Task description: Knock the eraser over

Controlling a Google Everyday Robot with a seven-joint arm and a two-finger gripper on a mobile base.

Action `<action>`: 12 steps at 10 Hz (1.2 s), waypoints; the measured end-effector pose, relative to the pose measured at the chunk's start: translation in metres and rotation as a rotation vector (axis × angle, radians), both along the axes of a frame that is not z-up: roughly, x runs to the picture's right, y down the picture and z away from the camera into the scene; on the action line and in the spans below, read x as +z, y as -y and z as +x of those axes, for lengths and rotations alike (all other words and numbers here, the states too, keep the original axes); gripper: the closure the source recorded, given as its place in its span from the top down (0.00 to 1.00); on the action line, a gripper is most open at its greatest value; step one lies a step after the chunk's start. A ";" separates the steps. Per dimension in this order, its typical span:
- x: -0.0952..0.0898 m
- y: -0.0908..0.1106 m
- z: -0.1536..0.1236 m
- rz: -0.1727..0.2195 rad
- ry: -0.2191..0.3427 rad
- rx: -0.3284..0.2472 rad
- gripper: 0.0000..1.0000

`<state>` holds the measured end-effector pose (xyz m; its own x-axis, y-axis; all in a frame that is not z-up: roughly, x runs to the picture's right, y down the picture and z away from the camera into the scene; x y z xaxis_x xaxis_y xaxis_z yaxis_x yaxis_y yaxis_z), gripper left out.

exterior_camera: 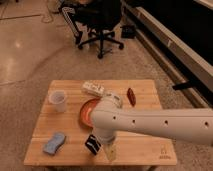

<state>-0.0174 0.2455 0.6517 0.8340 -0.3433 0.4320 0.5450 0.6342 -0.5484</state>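
Eraser stands tilted but not down near the table's near edge, gripper just right of it, jaw state unclear, knock pending.

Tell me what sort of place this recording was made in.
Probably an office or lab: a black office chair on a polished floor behind a small wooden table. The gripper hangs at the table's front edge beside the eraser.

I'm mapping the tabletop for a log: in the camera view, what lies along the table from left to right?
Sponge → clear cup → eraser, the gripper just right of it → red object near the far right edge.
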 end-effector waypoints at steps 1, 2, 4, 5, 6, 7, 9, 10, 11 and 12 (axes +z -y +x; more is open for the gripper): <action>0.002 0.001 0.001 0.004 -0.005 0.005 0.80; 0.003 0.002 0.001 0.006 -0.007 0.006 0.80; 0.002 0.002 0.001 0.004 -0.007 0.009 0.80; -0.001 -0.001 0.001 0.001 -0.005 0.011 0.80; -0.011 -0.008 0.001 -0.006 0.001 0.011 0.80; -0.017 -0.014 0.002 -0.012 0.006 0.013 0.80; -0.029 -0.024 0.002 -0.021 0.021 0.013 0.80; -0.035 -0.027 0.000 -0.023 0.035 0.010 0.80; -0.039 -0.028 -0.002 -0.024 0.052 0.009 0.80; -0.041 -0.028 -0.003 -0.025 0.062 0.013 0.76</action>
<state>-0.0200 0.2736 0.6105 0.8095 -0.3212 0.4915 0.5705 0.6278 -0.5295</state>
